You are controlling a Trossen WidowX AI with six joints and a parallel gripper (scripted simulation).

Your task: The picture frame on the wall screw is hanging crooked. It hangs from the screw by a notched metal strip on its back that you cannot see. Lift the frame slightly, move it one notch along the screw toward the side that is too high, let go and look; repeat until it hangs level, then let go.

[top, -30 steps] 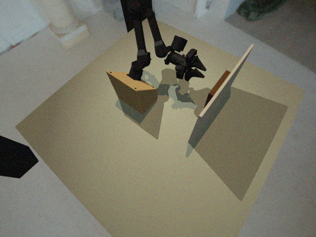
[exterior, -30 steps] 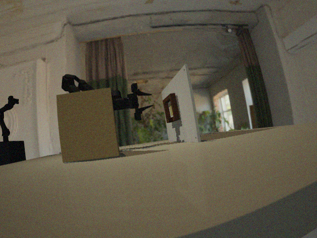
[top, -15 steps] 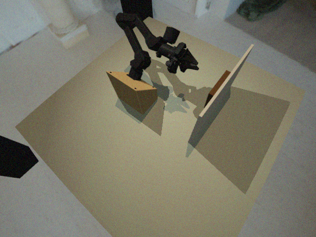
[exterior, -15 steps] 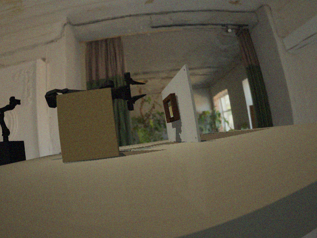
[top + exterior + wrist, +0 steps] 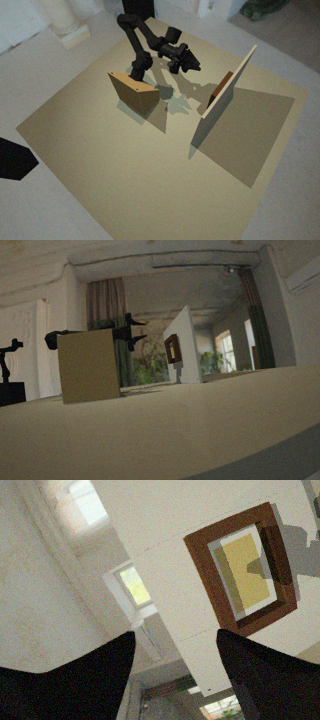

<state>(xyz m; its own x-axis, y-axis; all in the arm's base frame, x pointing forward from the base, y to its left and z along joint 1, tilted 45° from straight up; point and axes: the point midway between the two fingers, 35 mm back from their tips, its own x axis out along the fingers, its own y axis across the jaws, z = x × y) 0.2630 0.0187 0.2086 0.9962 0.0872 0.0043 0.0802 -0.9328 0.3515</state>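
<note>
The brown picture frame (image 5: 221, 86) (image 5: 177, 348) (image 5: 212, 587), with a pale mat and yellow picture, hangs on the white wall panel (image 5: 242, 67) (image 5: 187, 343) (image 5: 150, 530). In the slanted wrist view its edges run roughly parallel to the panel's lines; a small remaining tilt is hard to judge. The screw and notched strip are hidden behind it. My gripper (image 5: 193, 69) (image 5: 146, 329) (image 5: 176, 637) is open and empty, well back from the frame, with a clear gap between fingertips and panel.
The arm stands on a wooden box (image 5: 131, 82) (image 5: 87, 366) on the tan floor surface (image 5: 103, 155). The panel stands upright across from it. The shadow of the arm falls on the panel and across part of the frame.
</note>
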